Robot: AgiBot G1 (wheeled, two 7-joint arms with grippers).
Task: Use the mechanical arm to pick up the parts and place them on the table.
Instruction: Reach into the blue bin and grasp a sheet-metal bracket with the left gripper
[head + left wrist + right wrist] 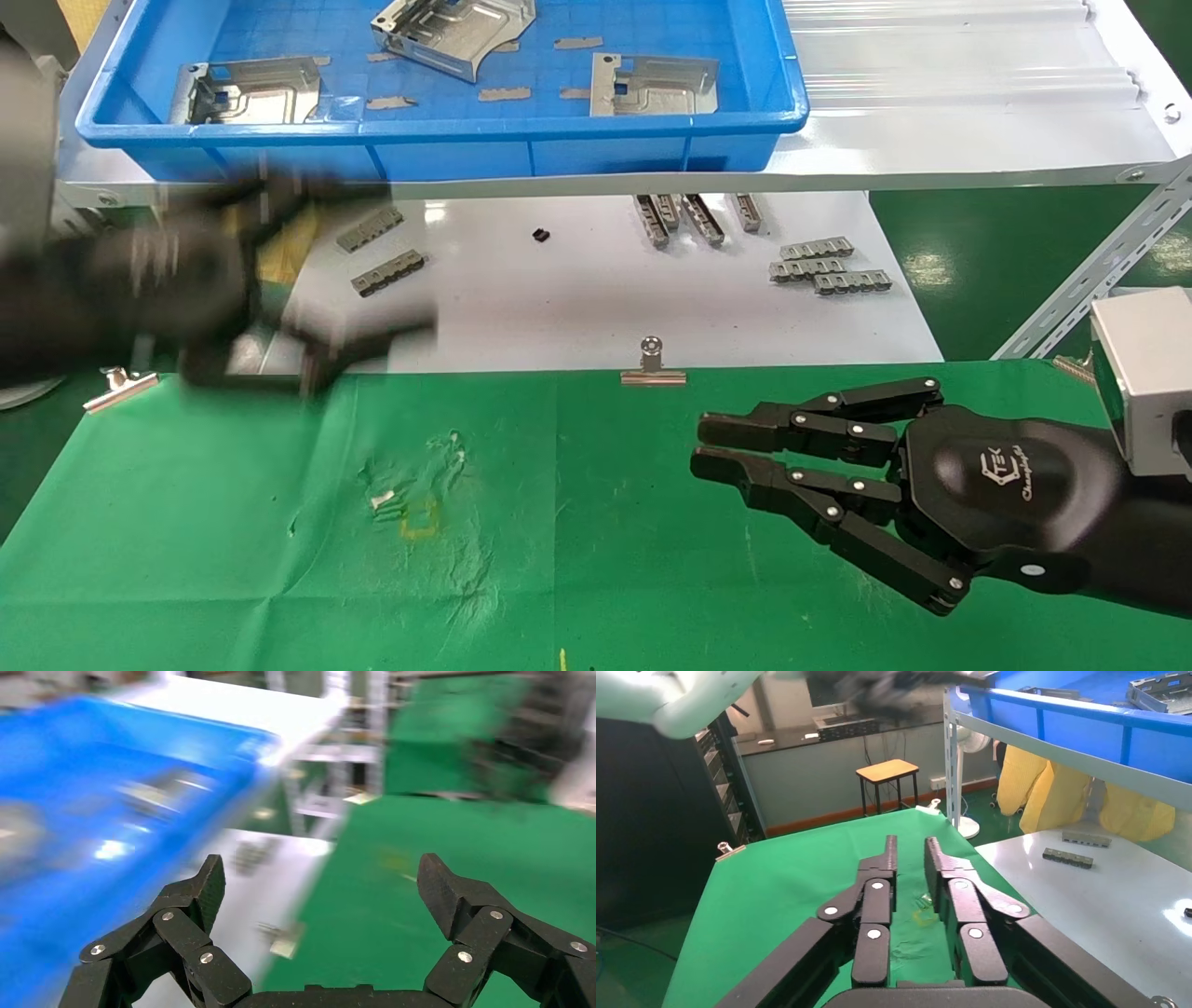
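Observation:
Three silvery parts lie in the blue bin (438,140): one at the left (256,93), one at the back middle (453,28), one at the right (652,86). My left gripper (396,261) is motion-blurred over the white board's left edge, just in front of the bin; in the left wrist view (320,881) it is wide open and empty. My right gripper (710,447) hovers over the right side of the green table (596,578), its jaws almost together with a narrow gap, holding nothing. It also shows in the right wrist view (910,843), with the yellowish mark (923,917) beyond it.
A white board (596,298) lies between bin and table, carrying grey toothed strips (382,252) (829,266) (694,219) and a small black piece (540,235). Binder clips (654,365) (119,387) hold the cloth's far edge. A metal shelf brace (1099,280) slants at the right.

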